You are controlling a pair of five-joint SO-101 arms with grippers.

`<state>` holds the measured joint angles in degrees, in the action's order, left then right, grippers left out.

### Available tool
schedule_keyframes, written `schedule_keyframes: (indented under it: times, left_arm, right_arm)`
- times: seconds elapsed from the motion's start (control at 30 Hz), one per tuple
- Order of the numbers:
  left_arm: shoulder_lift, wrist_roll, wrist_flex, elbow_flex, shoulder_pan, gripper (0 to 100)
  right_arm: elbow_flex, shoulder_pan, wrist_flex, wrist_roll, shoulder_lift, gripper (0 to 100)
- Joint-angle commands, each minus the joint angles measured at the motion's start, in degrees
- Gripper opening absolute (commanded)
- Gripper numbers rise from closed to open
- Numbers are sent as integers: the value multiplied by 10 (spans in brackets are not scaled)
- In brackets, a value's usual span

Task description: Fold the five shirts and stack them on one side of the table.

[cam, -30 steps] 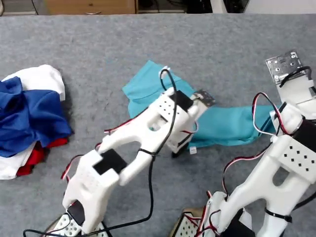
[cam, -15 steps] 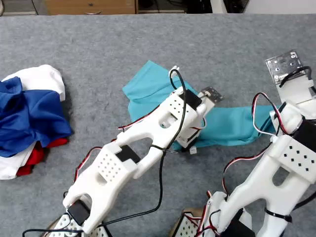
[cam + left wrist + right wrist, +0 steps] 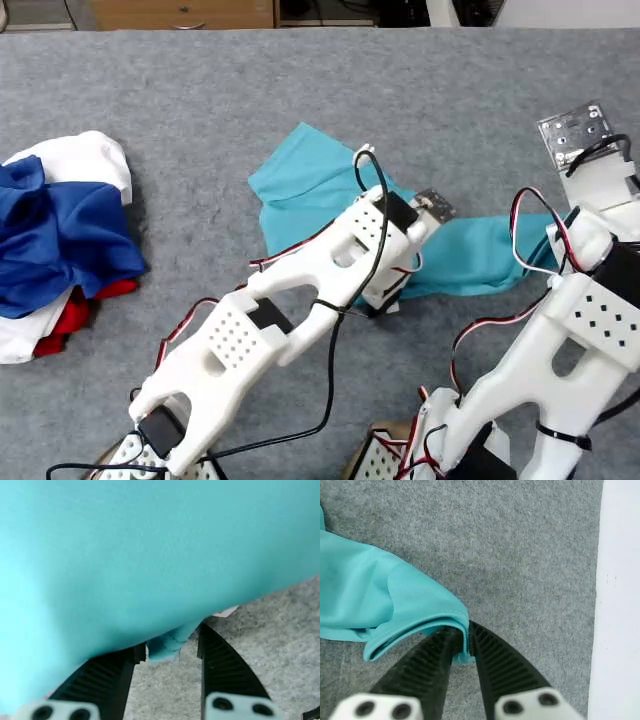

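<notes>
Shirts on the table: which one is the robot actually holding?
The teal shirt, spread alone mid-table, its end pinched in the right arm's jaws. The blue shirt, white shirt and red shirt lie heaped apart, untouched.

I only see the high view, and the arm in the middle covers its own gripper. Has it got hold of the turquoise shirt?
Observer: No, it has no grip on it. Its wrist view shows the left gripper open, jaws apart, with a small bunch of the turquoise shirt lying at its edge between them.
Visitor: And the other arm, at the far end of the shirt?
Observer: The right gripper is shut on a folded-over edge of the same shirt. The cloth is pinched right at the tips.
</notes>
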<state>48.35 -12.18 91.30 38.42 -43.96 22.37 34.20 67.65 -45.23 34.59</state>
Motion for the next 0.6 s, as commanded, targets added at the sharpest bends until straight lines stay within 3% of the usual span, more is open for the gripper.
schedule_keyframes:
  times: [0.0, 0.13, 0.33, 0.43, 0.57]
  left_arm:
    - [-2, -1, 6, 11, -9, 130]
    - [-2, -2, -1, 11, -4, 45]
    - [-18, 1, 40, 46, -3, 18]
    - [-39, 2, 93, 105, 19, 18]
    - [-102, 3, 96, 135, 82, 18]
  right_arm:
    - [-4, 8, -10, -5, 12, 2]
    - [-5, 8, -9, -4, 12, 2]
    - [-6, 8, -11, -4, 12, 2]
    - [-6, 10, -11, -4, 12, 2]
    - [-11, 21, -11, -2, 12, 2]
